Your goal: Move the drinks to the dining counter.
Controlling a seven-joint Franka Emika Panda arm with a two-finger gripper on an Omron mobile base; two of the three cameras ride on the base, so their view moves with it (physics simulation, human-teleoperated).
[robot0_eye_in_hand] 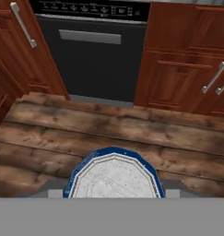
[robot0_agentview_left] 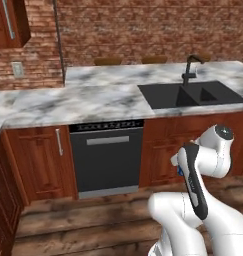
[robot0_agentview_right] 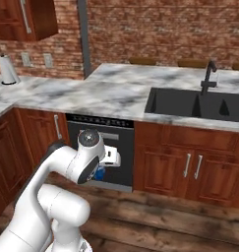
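A blue-and-white can (robot0_eye_in_hand: pixel 114 177), one of the drinks, sits low in the hand view, seen from its top, and my gripper (robot0_eye_in_hand: pixel 113 193) is shut on it. Only a sliver of the can's blue (robot0_agentview_left: pixel 180 171) (robot0_agentview_right: pixel 99 173) shows beside the hand in the two base views. The gripper (robot0_agentview_right: pixel 105 165) hangs low over the wooden floor in front of the cabinets. Ahead and above it runs the dining counter (robot0_agentview_left: pixel 93 97) (robot0_agentview_right: pixel 111 91), a veined marble top with a black sink (robot0_agentview_left: pixel 193 95) (robot0_agentview_right: pixel 194 104) and a black faucet (robot0_agentview_left: pixel 189 67) (robot0_agentview_right: pixel 208 74).
A black dishwasher (robot0_agentview_left: pixel 107 155) (robot0_eye_in_hand: pixel 92 55) stands under the counter between reddish wood cabinets (robot0_agentview_left: pixel 40 160) (robot0_eye_in_hand: pixel 187 78). A paper towel roll (robot0_agentview_right: pixel 7 69) stands on the left counter. Brick wall behind. The plank floor (robot0_eye_in_hand: pixel 109 129) lies below the hand.
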